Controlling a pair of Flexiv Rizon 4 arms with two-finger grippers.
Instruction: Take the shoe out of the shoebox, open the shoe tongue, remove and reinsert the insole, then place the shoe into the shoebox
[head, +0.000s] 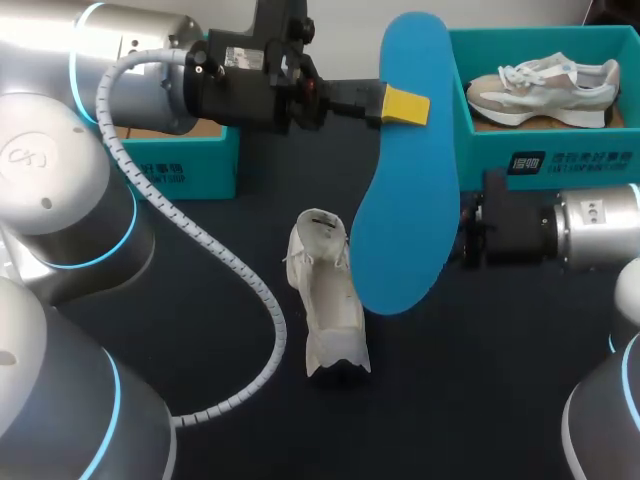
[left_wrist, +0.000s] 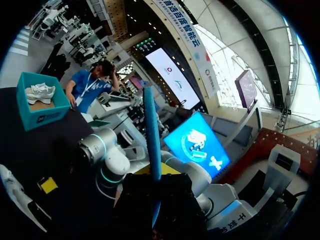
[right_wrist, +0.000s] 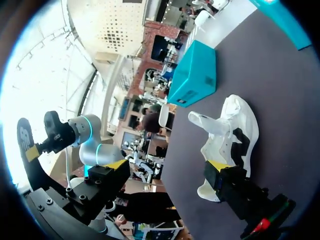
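Note:
My left gripper (head: 405, 105) is shut on the heel end of a blue insole (head: 400, 190), holding it in the air over the table's middle. The left wrist view shows the insole (left_wrist: 152, 135) edge-on between the fingers. Under and just left of it, a white shoe (head: 325, 295) rests on the dark table, its opening toward the near side. My right arm's wrist (head: 510, 238) comes in from the right; its fingers are hidden behind the insole. In the right wrist view the right gripper (right_wrist: 167, 167) stands wide open beside the white shoe (right_wrist: 230, 142), holding nothing.
A teal shoebox (head: 560, 160) at the far right holds a second, grey-beige sneaker (head: 545, 88). Another teal box (head: 185, 165) sits at the far left under my left arm. A grey spiral cable (head: 250, 310) loops over the table left of the shoe.

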